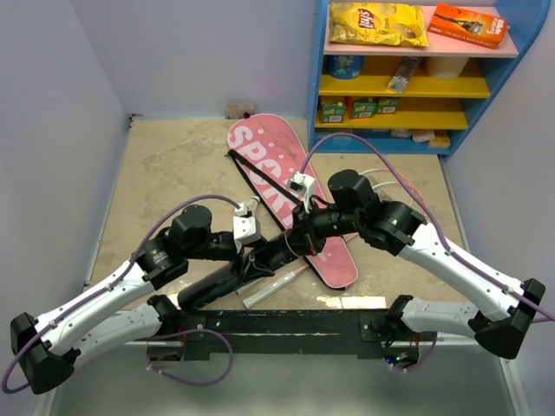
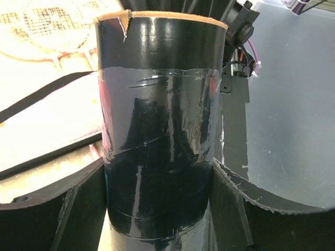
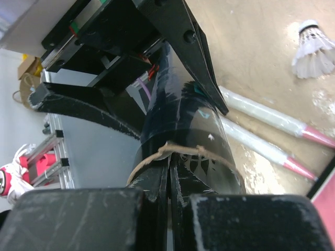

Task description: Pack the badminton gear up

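Long black tube (image 1: 212, 290): lies slanting at lower centre of the top view, across the lower end of the bag; clear tape bands its wall, no print readable.
Left gripper (image 1: 254, 256): fingers (image 2: 78, 204) clamp the tube's sides around its middle.
Right gripper (image 1: 299, 236): fingers (image 3: 159, 191) nearly together, reaching inside the tube's tan rim at its upper end.
Pink bag (image 1: 260, 152): flat at centre of the table (image 1: 173, 165), white letters "SPO" readable, the rest hidden by arms.
Rackets (image 3: 261, 119): two pale handles just beside the tube; a strung head (image 1: 395, 182) under the right arm.
Shuttlecock (image 3: 311, 49): upper right of the right wrist view, apart from the handles.
Yellow packet (image 1: 377, 23), orange box (image 1: 468, 24): top shelf, upper right; print too small to read.
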